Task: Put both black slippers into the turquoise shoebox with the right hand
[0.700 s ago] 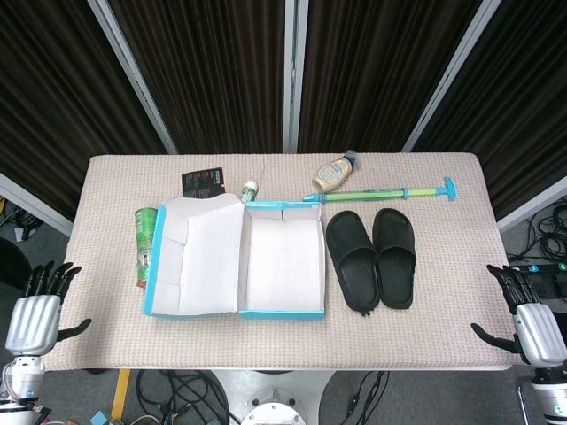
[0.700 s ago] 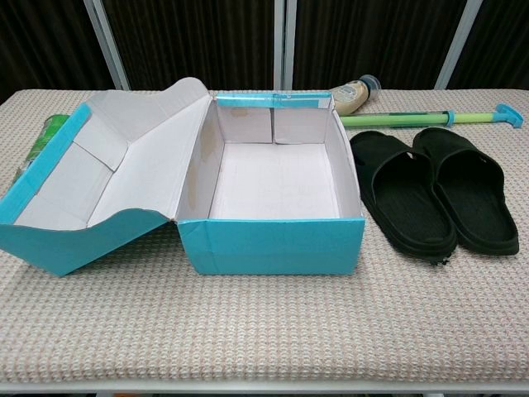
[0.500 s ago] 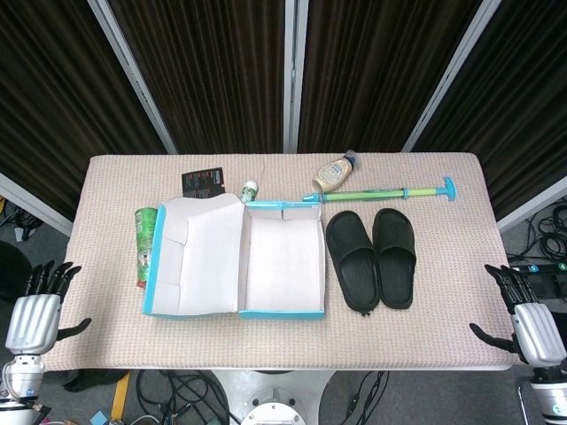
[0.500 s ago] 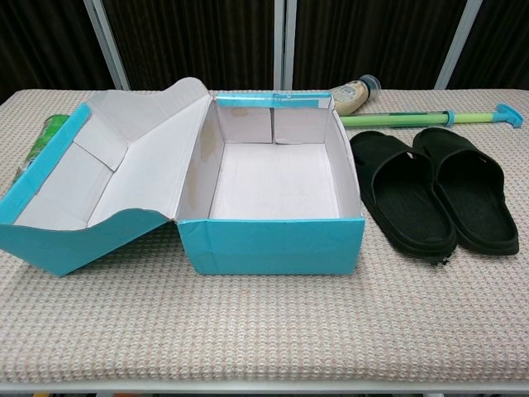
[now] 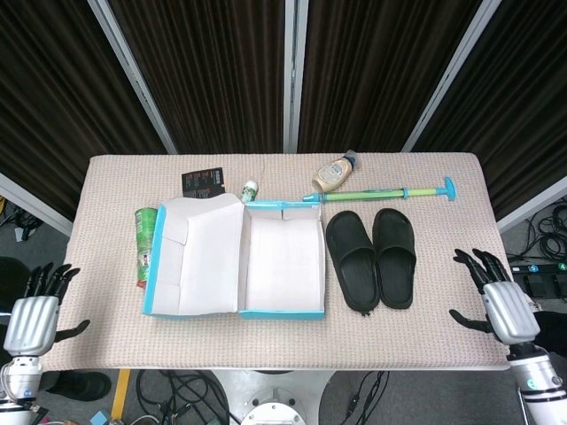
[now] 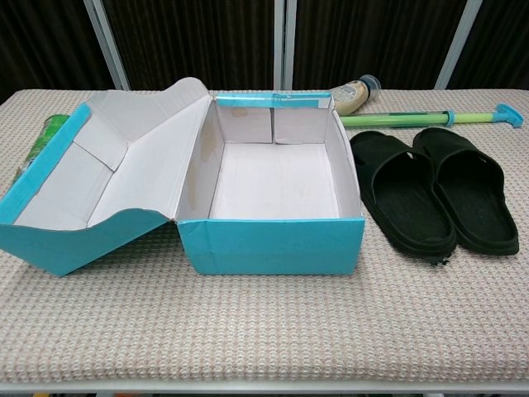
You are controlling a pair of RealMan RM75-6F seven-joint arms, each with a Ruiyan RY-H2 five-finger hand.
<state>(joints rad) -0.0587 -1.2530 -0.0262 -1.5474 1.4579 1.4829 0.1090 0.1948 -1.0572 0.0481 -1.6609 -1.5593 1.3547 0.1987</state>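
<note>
Two black slippers lie side by side on the table right of the box: the left slipper (image 5: pixel 353 259) (image 6: pixel 402 202) and the right slipper (image 5: pixel 395 256) (image 6: pixel 467 198). The turquoise shoebox (image 5: pixel 283 312) (image 6: pixel 271 245) stands open and empty, its lid (image 5: pixel 190 257) (image 6: pixel 91 186) folded out to the left. My right hand (image 5: pixel 498 302) hovers open over the table's right edge, well right of the slippers. Off the front left corner hangs my left hand (image 5: pixel 34 319), open and holding nothing. Neither hand shows in the chest view.
Behind the slippers lie a green and blue pump rod (image 5: pixel 387 192) (image 6: pixel 430 119) and a sauce bottle (image 5: pixel 335 172) (image 6: pixel 353 93). A green can (image 5: pixel 144 244) (image 6: pixel 48 134) lies left of the lid. A black packet (image 5: pixel 203 182) and a small bottle (image 5: pixel 251 189) sit behind the box.
My right hand has moved inward toward the table's right edge. The left hand, slippers and box stay where they were.
</note>
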